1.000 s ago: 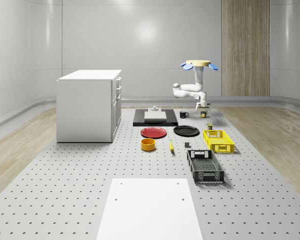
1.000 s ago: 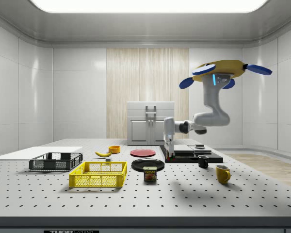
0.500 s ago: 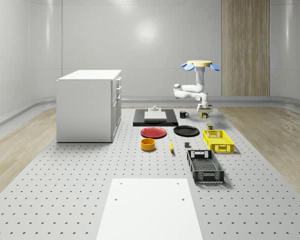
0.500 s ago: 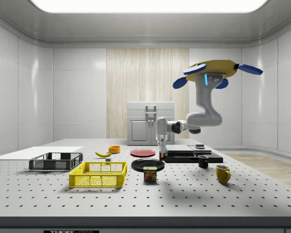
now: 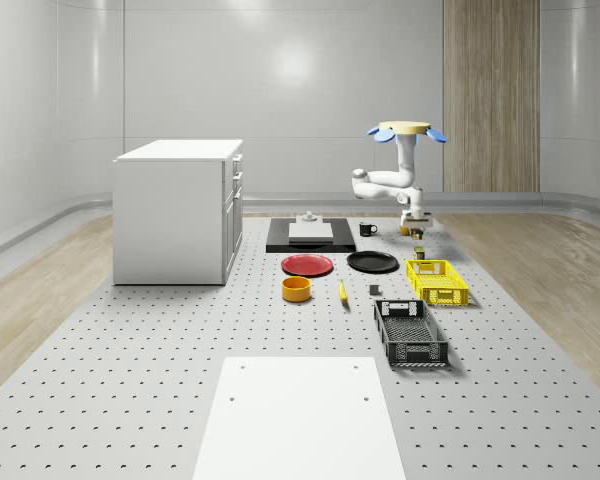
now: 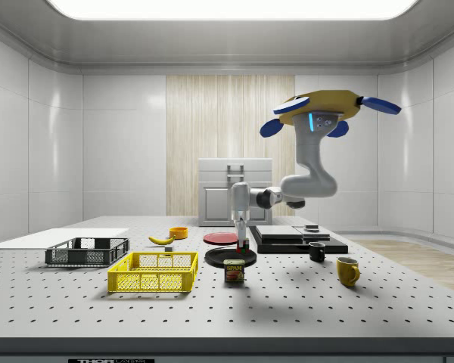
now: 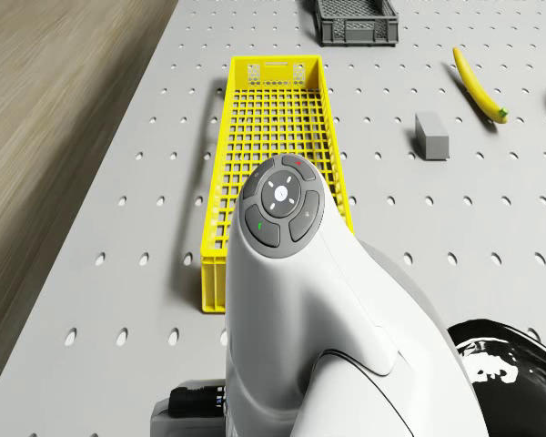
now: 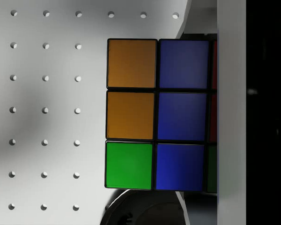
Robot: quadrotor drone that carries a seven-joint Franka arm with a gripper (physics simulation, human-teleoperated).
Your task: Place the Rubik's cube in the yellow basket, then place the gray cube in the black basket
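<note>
In the side view, the yellow basket (image 6: 153, 272) stands nearest on the perforated table (image 6: 287, 314), with the Spam can (image 6: 234, 270) just beside it. Behind them the gripper (image 6: 242, 243) hangs beside the black plate (image 6: 228, 257), clamped on the Rubik's cube (image 8: 154, 115), whose orange, blue and green tiles face the wrist camera. The drone (image 6: 322, 112) hovers above the table. The gray cube (image 7: 431, 137) lies between basket and banana (image 7: 479, 85). The black basket (image 5: 410, 333) sits well apart.
</note>
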